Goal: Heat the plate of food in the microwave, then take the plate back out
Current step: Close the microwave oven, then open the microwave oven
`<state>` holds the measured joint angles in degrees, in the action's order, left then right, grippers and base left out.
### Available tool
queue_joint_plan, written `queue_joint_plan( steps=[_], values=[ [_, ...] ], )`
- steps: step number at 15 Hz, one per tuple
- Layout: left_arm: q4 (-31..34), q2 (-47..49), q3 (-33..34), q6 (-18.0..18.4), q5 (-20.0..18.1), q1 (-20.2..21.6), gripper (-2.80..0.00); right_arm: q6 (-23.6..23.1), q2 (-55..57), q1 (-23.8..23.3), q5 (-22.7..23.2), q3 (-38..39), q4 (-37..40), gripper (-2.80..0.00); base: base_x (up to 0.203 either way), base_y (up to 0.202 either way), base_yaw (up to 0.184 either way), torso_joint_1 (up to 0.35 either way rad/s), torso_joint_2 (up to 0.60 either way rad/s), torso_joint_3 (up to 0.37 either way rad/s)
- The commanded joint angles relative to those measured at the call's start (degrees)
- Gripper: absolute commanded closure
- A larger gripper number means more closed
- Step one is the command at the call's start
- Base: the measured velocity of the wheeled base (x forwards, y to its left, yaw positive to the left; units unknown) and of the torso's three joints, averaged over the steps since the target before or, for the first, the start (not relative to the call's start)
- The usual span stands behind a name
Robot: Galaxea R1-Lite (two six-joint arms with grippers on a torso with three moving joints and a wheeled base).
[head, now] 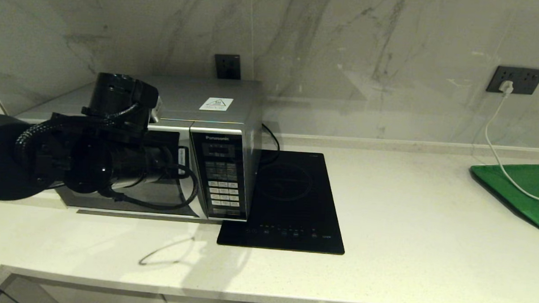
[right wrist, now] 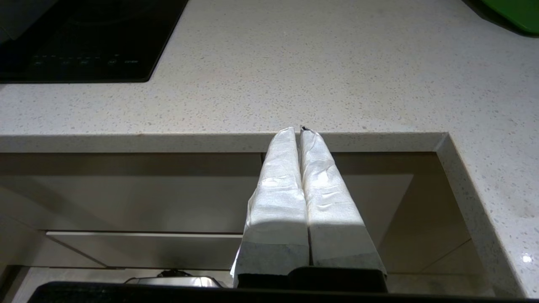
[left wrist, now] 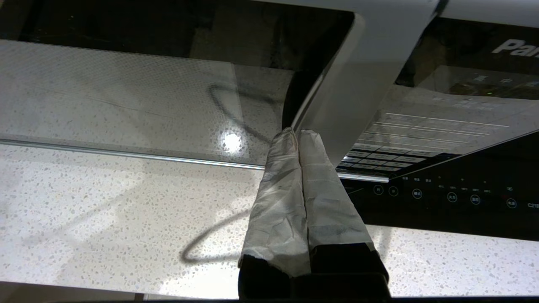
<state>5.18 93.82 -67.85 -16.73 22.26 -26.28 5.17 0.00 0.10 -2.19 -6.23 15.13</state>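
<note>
Both end effectors pinched closed; left end effector at microwave door.

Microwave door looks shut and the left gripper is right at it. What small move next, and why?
Probably nudge the closed left gripper toward the keypad panel to press a button: the microwave door appears shut, no plate shows on the counter, and the fingertips sit at the door's edge beside the panel. The right gripper stays parked just past the counter edge.
</note>
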Motion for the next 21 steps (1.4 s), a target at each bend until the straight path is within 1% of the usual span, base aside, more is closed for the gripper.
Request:
queue_joint_plan(
  steps=[1, 3, 5, 8, 11, 14, 16, 17, 19, 21],
  values=[
    [-0.1, -0.3, 0.5, -0.3, -0.2, -0.1, 0.0, 0.0, 0.0, 0.0, 0.0, 0.0, 0.1, 0.0, 0.0, 0.0, 0.0, 0.0, 0.0, 0.0],
    [0.2, -3.0, 2.6, -0.3, -0.4, -1.0, 0.0, 0.0, 0.0, 0.0, 0.0, 0.0, 0.1, 0.0, 0.0, 0.0, 0.0, 0.0, 0.0, 0.0],
    [0.8, -7.5, 6.0, -0.1, -1.0, -2.9, 0.0, 0.0, 0.0, 0.0, 0.0, 0.0, 0.1, 0.0, 0.0, 0.0, 0.0, 0.0, 0.0, 0.0],
    [5.3, -15.7, 11.4, -0.1, -1.5, -5.0, 0.0, 0.0, 0.0, 0.0, 0.0, 0.0, 0.1, 0.0, 0.0, 0.0, 0.0, 0.0, 0.0, 0.0],
    [8.1, -22.9, 19.9, 0.2, -2.9, -5.6, 0.0, 0.0, 0.1, 0.0, 0.0, 0.0, 0.1, 0.0, 0.0, 0.0, 0.0, 0.0, 0.0, 0.0],
    [8.1, -28.4, 27.2, 2.3, -3.0, -5.8, 0.0, 0.0, 0.0, 0.0, 0.0, 0.0, 0.1, 0.0, 0.0, 0.0, 0.0, 0.0, 0.0, 0.0],
    [8.1, -32.3, 30.2, 4.3, -2.9, -6.2, 0.0, 0.0, 0.1, 0.0, 0.0, 0.0, 0.1, 0.0, 0.0, 0.0, 0.0, 0.0, 0.0, 0.0],
    [8.0, -32.6, 30.9, 4.8, -3.0, -6.4, 0.0, 0.0, 0.0, 0.0, 0.0, 0.0, 0.1, 0.0, 0.0, 0.0, 0.0, 0.0, 0.0, 0.0],
    [6.5, -31.4, 31.4, 4.6, -3.1, -7.5, 0.0, 0.0, 0.0, 0.0, 0.0, 0.0, 0.1, 0.0, 0.0, 0.0, 0.0, 0.0, 0.0, 0.0],
    [1.9, -27.0, 32.5, 4.6, -2.9, -7.9, 0.0, 0.0, 0.0, 0.0, 0.0, 0.0, 0.1, 0.0, 0.0, 0.0, 0.0, 0.0, 0.0, 0.0]
  ],
)
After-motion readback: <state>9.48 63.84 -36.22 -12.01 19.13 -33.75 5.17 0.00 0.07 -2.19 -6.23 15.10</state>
